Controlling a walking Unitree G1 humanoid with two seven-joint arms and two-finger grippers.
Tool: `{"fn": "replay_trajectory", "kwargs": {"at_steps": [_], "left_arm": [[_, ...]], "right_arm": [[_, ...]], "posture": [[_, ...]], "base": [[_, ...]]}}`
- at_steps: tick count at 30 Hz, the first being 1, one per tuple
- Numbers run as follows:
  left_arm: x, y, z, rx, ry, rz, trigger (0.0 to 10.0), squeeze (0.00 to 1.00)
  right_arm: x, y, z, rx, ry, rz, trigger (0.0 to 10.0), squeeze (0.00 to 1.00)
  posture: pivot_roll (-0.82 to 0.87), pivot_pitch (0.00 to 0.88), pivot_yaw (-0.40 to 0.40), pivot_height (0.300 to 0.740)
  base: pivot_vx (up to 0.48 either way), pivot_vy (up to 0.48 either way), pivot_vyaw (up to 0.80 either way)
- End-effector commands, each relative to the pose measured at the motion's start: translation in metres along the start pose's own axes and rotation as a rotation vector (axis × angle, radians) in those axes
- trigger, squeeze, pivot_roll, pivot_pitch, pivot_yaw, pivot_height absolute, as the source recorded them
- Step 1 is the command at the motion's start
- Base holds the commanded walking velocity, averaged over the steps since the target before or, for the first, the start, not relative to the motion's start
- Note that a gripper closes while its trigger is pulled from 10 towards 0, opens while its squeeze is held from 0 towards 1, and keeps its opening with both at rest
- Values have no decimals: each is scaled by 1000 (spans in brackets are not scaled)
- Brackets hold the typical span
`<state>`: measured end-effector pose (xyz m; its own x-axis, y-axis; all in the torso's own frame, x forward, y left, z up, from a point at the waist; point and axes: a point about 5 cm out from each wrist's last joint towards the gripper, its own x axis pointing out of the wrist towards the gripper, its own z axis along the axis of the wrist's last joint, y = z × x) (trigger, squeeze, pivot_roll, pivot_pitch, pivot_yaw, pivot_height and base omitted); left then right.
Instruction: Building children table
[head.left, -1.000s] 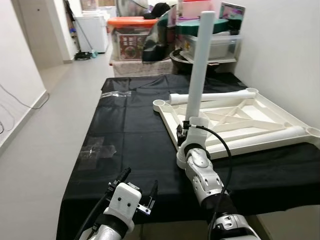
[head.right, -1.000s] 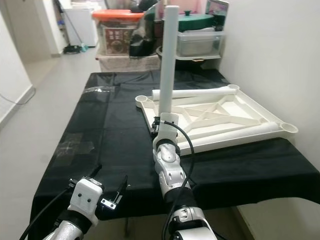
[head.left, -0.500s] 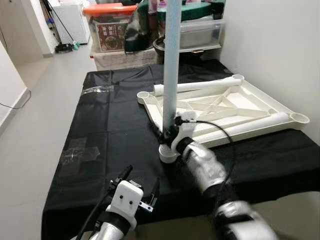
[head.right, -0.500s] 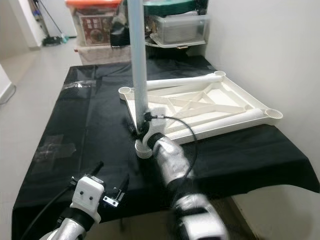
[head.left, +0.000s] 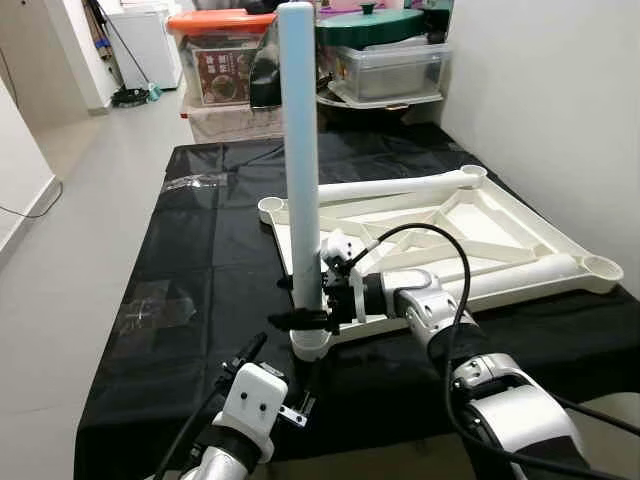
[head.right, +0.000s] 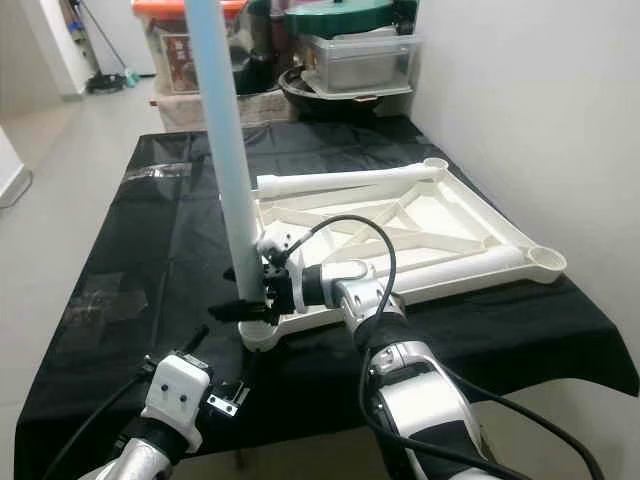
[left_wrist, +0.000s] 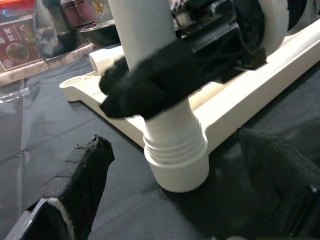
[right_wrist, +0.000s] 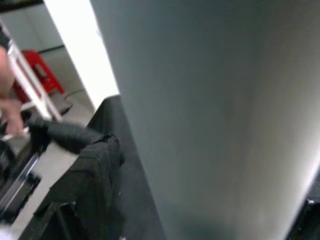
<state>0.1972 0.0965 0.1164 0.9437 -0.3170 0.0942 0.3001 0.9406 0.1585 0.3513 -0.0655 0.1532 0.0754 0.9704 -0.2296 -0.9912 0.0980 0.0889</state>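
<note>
A white table leg (head.left: 300, 150) stands upright with its threaded end in the near-left corner socket (head.left: 310, 345) of the upturned white tabletop (head.left: 520, 235). My right gripper (head.left: 300, 319) is open around the leg just above the socket, its forearm reaching in from the right. My left gripper (head.left: 276, 372) hovers open near the table's front edge, just in front of the socket. In the left wrist view its fingers (left_wrist: 82, 170) stand either side of the socket (left_wrist: 175, 160) without touching it. Two more legs lie on the tabletop, one at the far side (head.left: 400, 187) and one at the near side (head.left: 520, 280).
A black cloth (head.left: 200, 250) covers the work table, with a clear plastic scrap (head.left: 150, 300) on its left part. Storage boxes (head.left: 215, 60) and a lidded tub (head.left: 390, 60) stand behind the table. A wall runs along the right, and open floor lies to the left.
The right forearm has swung round and now reaches in from the right. The upright leg between its open fingers has shifted a little left and nearer me. The left gripper has hardly moved.
</note>
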Motion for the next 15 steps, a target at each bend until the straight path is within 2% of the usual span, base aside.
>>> {"fn": "replay_trajectory", "kwargs": {"at_steps": [1, 2, 9, 12, 13, 15], "left_arm": [[-1, -1, -3, -5, 13, 2, 10000, 0], [-1, -1, -3, -5, 13, 2, 10000, 0], [-1, 0, -3, -3, 14, 0, 10000, 0], [-1, 0, -3, -2, 14, -1, 10000, 0], [-1, 0, -3, -2, 14, -1, 10000, 0], [-1, 0, -4, -1, 14, -1, 10000, 0]], "right_arm": [[8, 4, -3, -6, 44, 63, 1882, 0], [8, 4, -3, -3, 40, 66, 0, 0], [6, 2, -5, -8, 1, 23, 0, 0], [6, -3, -8, -21, -53, -117, 0, 0], [6, -3, -8, -21, -53, -117, 0, 0], [5, -12, -10, -35, -49, -327, 0, 0]], "posture": [[21, 0, -17, 740], [21, 0, -17, 740], [22, 0, -12, 740], [20, 0, -9, 740], [20, 0, -9, 740], [15, 0, -8, 740]], "base": [[0, 0, 0], [0, 0, 0], [0, 0, 0], [0, 0, 0], [0, 0, 0], [0, 0, 0]]}}
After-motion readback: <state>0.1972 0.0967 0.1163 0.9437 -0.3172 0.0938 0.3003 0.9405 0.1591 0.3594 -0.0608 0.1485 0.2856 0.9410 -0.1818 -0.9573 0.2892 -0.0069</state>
